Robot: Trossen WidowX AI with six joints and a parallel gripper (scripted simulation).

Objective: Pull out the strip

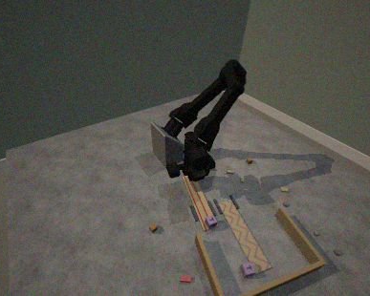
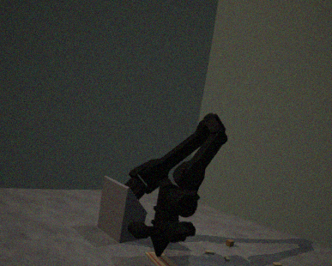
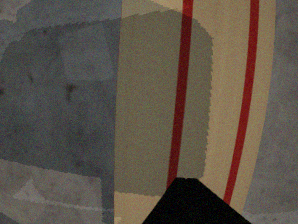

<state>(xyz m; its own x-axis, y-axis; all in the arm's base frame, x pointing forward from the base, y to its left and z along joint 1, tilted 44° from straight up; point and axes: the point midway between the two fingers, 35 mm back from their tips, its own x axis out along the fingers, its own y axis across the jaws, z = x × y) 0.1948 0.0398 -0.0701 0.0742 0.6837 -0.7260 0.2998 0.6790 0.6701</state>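
The black parallel-jaw gripper (image 1: 187, 176) has its fingers pressed together with nothing between them, and its tip rests on the near end of the beige strip with two red lines (image 1: 197, 200). In the wrist view this strip (image 3: 220, 70) runs straight away from the tip, partly in shadow. At its far end sits a small purple cube with a dark mark on top (image 1: 210, 221), just outside the wooden U-shaped frame (image 1: 300, 239). Beside it lies a second beige strip with an orange zigzag pattern (image 1: 246, 231), reaching into the frame and carrying another purple cube (image 1: 248, 268). The floor is mottled grey.
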